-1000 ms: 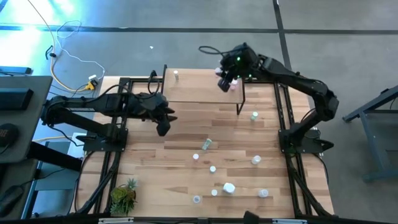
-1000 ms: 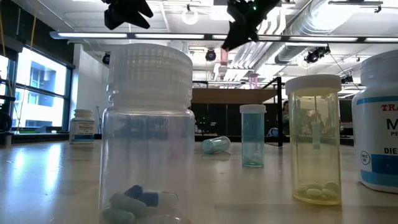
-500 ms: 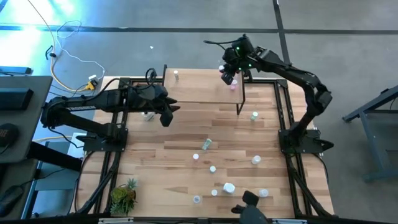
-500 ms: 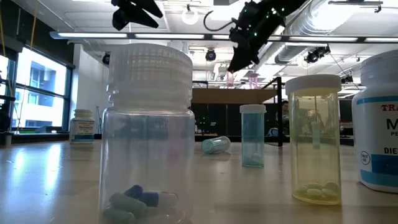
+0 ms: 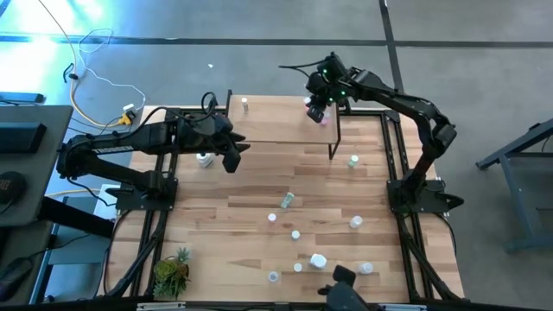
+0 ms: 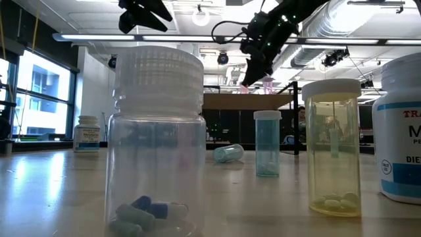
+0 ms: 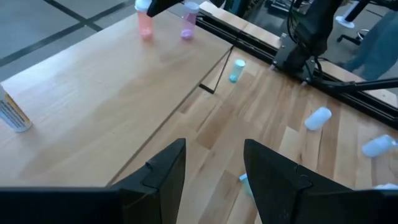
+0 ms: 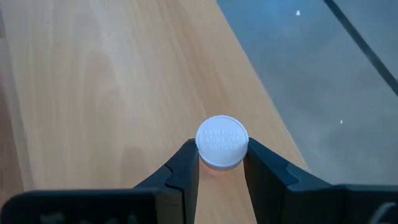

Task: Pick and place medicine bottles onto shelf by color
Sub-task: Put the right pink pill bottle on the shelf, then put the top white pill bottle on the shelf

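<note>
A: Starting with the high view, what is the right gripper (image 5: 317,108) doing?

B: It is hanging over the shelf (image 5: 276,121) at its far right corner, about one o'clock from the desk (image 5: 251,216) centre, gripping a pink bottle (image 5: 324,118). The left gripper (image 5: 232,160) is waiting at roughly ten o'clock, at the shelf's near edge.

A: And the low view?

B: The right gripper (image 6: 253,62) is reaching down from above, with two pink bottles (image 6: 263,84) showing just under it on the shelf line; which one it is holding I cannot tell from here.

A: Left wrist view?

B: The left gripper's fingers (image 7: 161,171) are standing partly apart with nothing between them. Two pink bottles (image 7: 144,23) are standing side by side far off at the shelf's corner.

A: Right wrist view?

B: The white cap (image 8: 222,142) is sitting squarely between the fingers (image 8: 186,165), pinched from both sides, shelf wood beneath.

A: How should this be finished well?

B: I would judge: be lowering straight, keeping the bottle upright beside its pink neighbour without knocking it, and be releasing only once the base is resting flat, well inside the shelf edge.
</note>
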Tool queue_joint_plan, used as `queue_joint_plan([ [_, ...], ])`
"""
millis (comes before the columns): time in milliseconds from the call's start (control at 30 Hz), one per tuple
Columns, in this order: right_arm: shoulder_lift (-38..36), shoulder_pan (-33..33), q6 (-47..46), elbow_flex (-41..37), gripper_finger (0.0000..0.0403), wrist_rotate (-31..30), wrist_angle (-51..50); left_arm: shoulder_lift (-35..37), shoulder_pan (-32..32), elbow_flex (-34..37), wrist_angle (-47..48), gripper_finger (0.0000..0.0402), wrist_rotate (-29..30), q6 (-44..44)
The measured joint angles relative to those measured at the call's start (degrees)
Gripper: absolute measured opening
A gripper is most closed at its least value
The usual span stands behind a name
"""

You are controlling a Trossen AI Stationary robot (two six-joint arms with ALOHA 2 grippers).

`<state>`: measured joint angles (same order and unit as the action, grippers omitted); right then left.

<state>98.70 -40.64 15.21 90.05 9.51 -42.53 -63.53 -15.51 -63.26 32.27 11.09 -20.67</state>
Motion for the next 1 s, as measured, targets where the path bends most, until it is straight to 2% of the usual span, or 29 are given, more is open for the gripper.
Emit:
queue_joint_plan([
  [400,-0.11,0.02,-1.23,0.04,0.0096,-0.32,-2.47,0.00,0.00,0.00,0.00,0.0154,-0.17,-0.11],
  [800,0.00,0.02,-1.47,0.00,0.0155,-0.43,-3.06,0.00,0.00,0.02,1.98,0.0155,-0.57,-0.14],
  [1000,0.00,0.02,-1.71,2.52,0.0164,-0.43,-4.82,0.00,0.00,0.02,3.28,0.0155,-2.41,-0.17],
])
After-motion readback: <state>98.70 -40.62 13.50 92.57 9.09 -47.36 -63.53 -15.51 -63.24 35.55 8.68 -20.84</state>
